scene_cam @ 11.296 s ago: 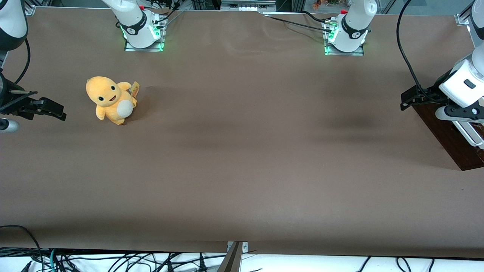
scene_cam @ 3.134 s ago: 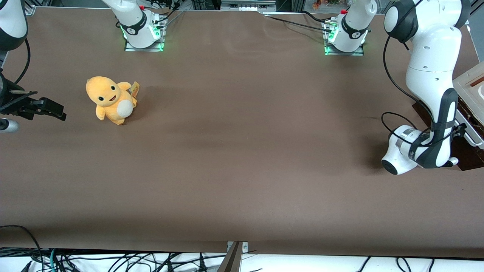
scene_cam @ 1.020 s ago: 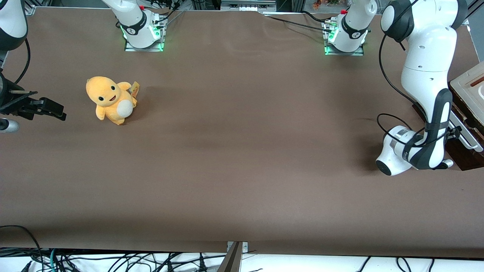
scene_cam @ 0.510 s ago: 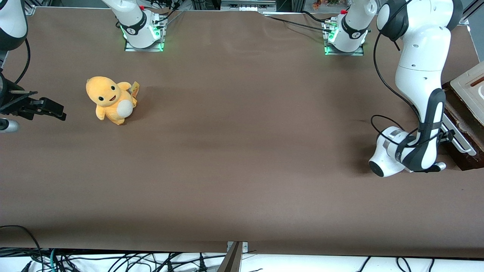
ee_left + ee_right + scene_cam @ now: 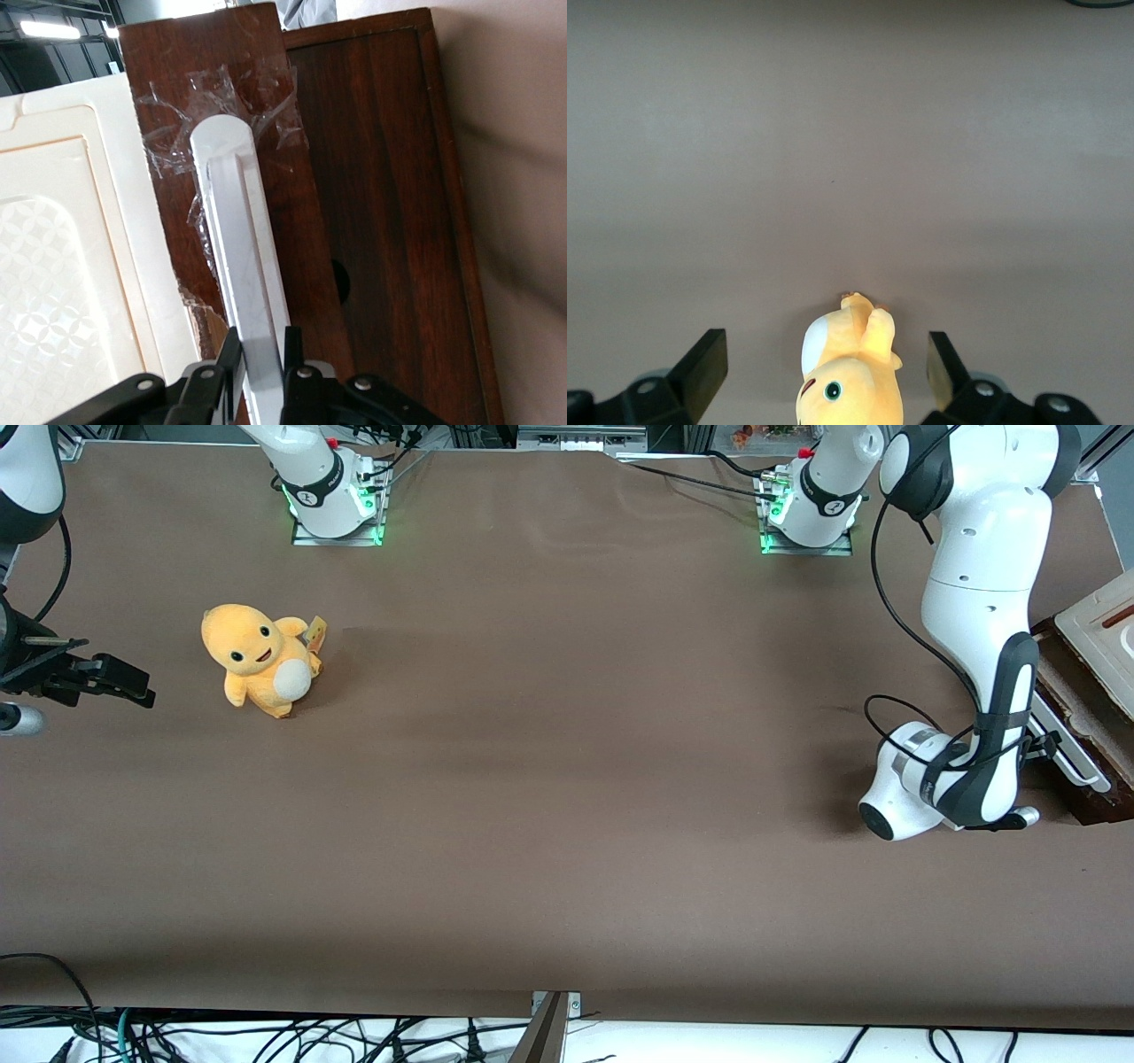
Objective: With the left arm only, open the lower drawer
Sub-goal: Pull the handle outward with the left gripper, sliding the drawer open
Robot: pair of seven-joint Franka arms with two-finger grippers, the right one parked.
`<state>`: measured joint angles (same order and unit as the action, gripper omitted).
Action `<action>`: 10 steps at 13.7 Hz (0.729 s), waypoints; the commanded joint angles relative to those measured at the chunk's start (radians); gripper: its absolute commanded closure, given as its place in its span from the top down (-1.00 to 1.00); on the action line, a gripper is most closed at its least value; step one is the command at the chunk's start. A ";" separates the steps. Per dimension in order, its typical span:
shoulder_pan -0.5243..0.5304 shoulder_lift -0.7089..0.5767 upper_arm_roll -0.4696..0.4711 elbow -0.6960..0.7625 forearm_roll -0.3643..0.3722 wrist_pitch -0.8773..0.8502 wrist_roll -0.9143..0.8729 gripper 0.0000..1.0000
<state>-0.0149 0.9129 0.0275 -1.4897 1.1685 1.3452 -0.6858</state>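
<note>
The left arm (image 5: 979,629) is bent low at the working arm's end of the tabletop (image 5: 567,797). Its hand (image 5: 263,372) is clamped on the white bar handle (image 5: 241,266) of the lower drawer (image 5: 381,221), one finger on each side of the bar. The drawer is seen at that tabletop edge, below the cream panel (image 5: 66,266). A yellow plush toy (image 5: 257,660) lies toward the parked arm's end.

Your left arm's gripper (image 5: 262,359) sits at the lower drawer (image 5: 1076,766) handle (image 5: 239,257), toward the working arm's end; the plush toy (image 5: 257,658) lies toward the parked arm's.
</note>
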 commanded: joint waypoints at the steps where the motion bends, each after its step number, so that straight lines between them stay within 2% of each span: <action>1: -0.031 0.012 -0.001 0.032 -0.035 -0.020 0.037 -0.61; 10: -0.062 0.011 -0.001 0.034 -0.061 -0.041 0.037 -0.61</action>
<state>-0.0549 0.9132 0.0256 -1.4868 1.1494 1.3350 -0.6858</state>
